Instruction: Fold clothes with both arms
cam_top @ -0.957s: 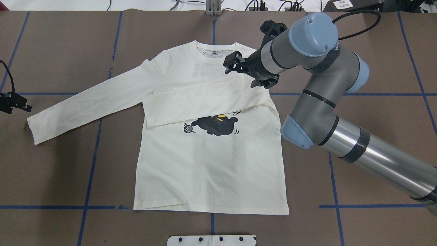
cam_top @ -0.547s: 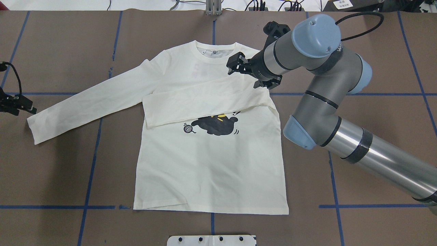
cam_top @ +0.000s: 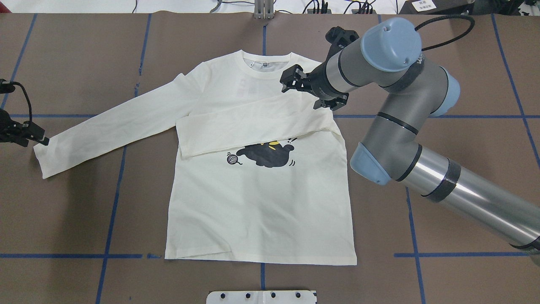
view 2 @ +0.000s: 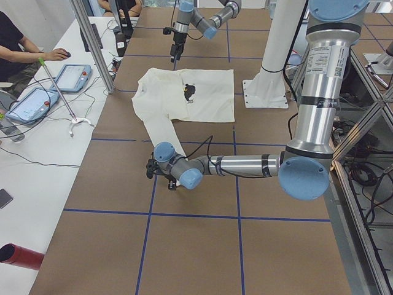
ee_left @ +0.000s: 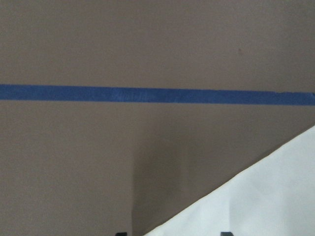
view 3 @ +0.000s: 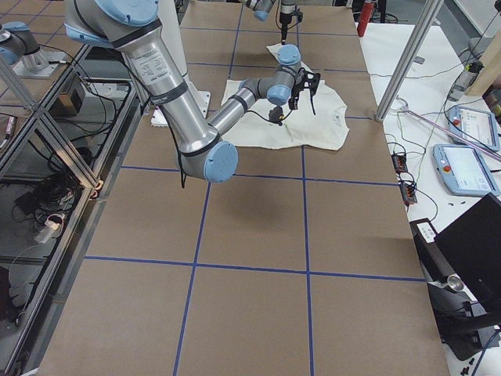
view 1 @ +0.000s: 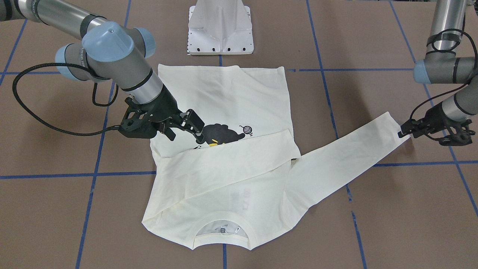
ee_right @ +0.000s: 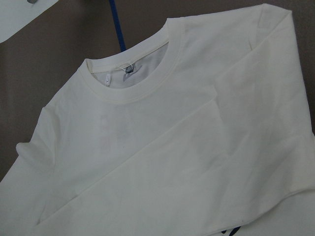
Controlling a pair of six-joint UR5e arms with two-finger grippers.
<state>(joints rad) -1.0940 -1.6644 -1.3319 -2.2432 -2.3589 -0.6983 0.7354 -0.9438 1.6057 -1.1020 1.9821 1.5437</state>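
Note:
A cream long-sleeve shirt point(cam_top: 257, 202) with a black print lies flat on the brown table. One sleeve point(cam_top: 253, 126) is folded across the chest. The other sleeve point(cam_top: 114, 122) stretches out to the overhead view's left. My right gripper point(cam_top: 290, 79) hovers open and empty over the shirt's chest by the folded sleeve. My left gripper point(cam_top: 40, 139) is open, low at the outstretched sleeve's cuff point(view 1: 392, 127). In the left wrist view the cuff corner point(ee_left: 266, 196) lies between the two fingertips at the bottom edge.
The white pedestal base point(view 1: 220, 26) stands at the robot's side of the table, just beyond the shirt's hem. Blue tape lines point(cam_top: 114, 202) cross the brown table cover. A side desk with tablets point(view 2: 70, 77) and a seated operator runs along the far edge.
My left gripper has moved toward the outstretched sleeve's cuff and now reaches its corner. My right gripper has barely moved.

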